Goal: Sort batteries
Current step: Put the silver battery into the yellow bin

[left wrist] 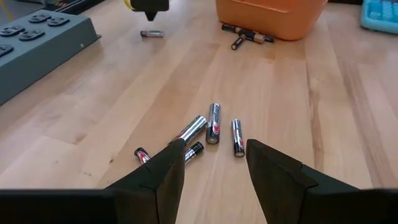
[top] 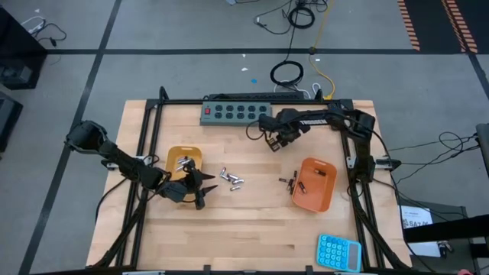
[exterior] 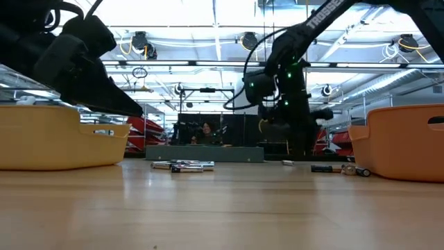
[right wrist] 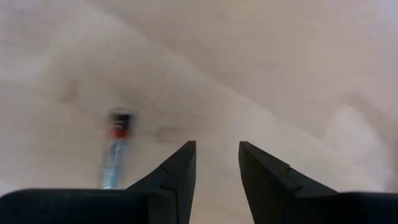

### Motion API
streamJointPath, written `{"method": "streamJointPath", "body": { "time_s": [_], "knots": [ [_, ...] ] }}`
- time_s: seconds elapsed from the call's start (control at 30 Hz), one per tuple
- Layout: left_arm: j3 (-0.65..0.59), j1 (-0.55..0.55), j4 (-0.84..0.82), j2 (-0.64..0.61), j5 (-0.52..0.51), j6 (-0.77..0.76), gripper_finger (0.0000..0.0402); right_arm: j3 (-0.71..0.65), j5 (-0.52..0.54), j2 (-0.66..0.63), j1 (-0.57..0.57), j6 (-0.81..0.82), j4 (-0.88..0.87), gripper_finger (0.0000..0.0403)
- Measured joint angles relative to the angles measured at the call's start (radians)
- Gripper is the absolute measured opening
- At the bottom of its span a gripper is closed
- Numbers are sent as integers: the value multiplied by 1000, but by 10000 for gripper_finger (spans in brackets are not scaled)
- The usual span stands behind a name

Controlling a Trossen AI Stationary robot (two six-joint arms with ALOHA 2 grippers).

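Several silver batteries (top: 231, 180) lie loose on the wooden table between two orange trays; in the left wrist view the silver batteries (left wrist: 213, 123) sit just ahead of my open left gripper (left wrist: 214, 149). My left gripper (top: 206, 187) hovers beside the left tray (top: 173, 157), which holds some silver batteries. Small dark batteries (top: 289, 181) lie against the right tray (top: 325, 200). My right gripper (top: 273, 143) is open near the far edge, pointing down, and one lone silver battery (right wrist: 115, 155) lies beside my right gripper (right wrist: 216, 146), outside its fingers.
A grey power strip (top: 237, 111) lies along the far edge, close behind the right gripper. A blue calculator (top: 338, 252) sits at the near right corner. Bare wood lies in front of both trays. A dark frame runs around the table top.
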Motion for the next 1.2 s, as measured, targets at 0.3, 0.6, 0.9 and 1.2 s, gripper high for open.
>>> {"method": "streamJointPath", "body": {
  "time_s": [0.3,0.6,0.9,1.2],
  "knots": [
    [0,22,56,0,-50,-29,183,1,207,-93,106,180,117,114],
    [1,33,33,0,-138,23,183,1,254,-70,182,192,329,114],
    [1,-15,26,0,-174,46,183,1,261,-68,181,150,624,114],
    [1,4,19,0,-68,98,183,2,53,-62,180,18,747,114]
  ]
}}
